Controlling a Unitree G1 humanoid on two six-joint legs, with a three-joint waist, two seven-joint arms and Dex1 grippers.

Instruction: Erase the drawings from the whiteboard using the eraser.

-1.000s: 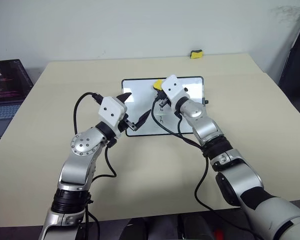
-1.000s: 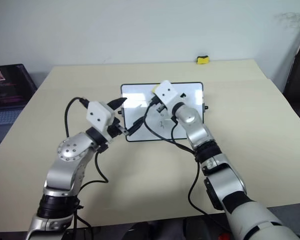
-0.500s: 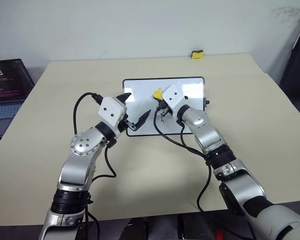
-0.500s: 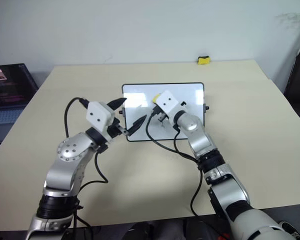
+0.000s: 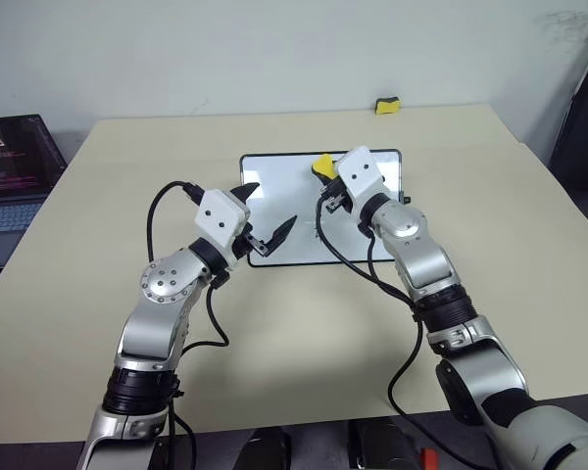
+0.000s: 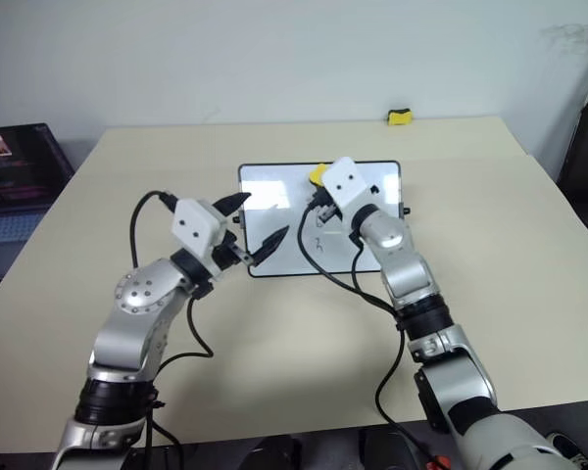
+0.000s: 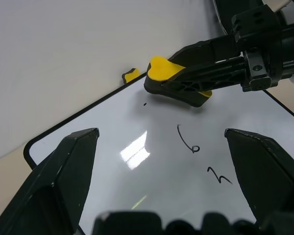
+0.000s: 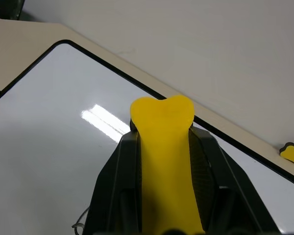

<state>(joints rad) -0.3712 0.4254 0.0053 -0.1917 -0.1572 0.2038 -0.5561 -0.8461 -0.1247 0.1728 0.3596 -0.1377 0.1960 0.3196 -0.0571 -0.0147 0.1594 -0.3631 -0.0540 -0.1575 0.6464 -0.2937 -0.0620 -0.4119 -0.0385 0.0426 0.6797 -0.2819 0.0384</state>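
Observation:
The whiteboard [image 5: 274, 176] lies flat at the middle of the beige table. Two of the drawings remain on it, a "6"-like loop [image 7: 188, 142] and a squiggle [image 7: 219, 176], with a tiny dot [image 7: 145, 104] beyond them. My right gripper [image 5: 325, 172] is shut on the yellow eraser [image 5: 322, 164], [image 8: 162, 147], held over the board's far part, just past the marks. My left gripper [image 5: 267, 210] hovers open over the board's near left corner with nothing between its fingers [image 7: 63, 176].
A second yellow-and-black block [image 5: 386, 105] lies near the table's far edge by the wall. A laptop [image 5: 10, 166] stands off the table to the left. Black cables from the right wrist hang over the board's near edge.
My right gripper drew the eraser toward me over the board, then swung it back to the far side and a little right. The left arm kept still.

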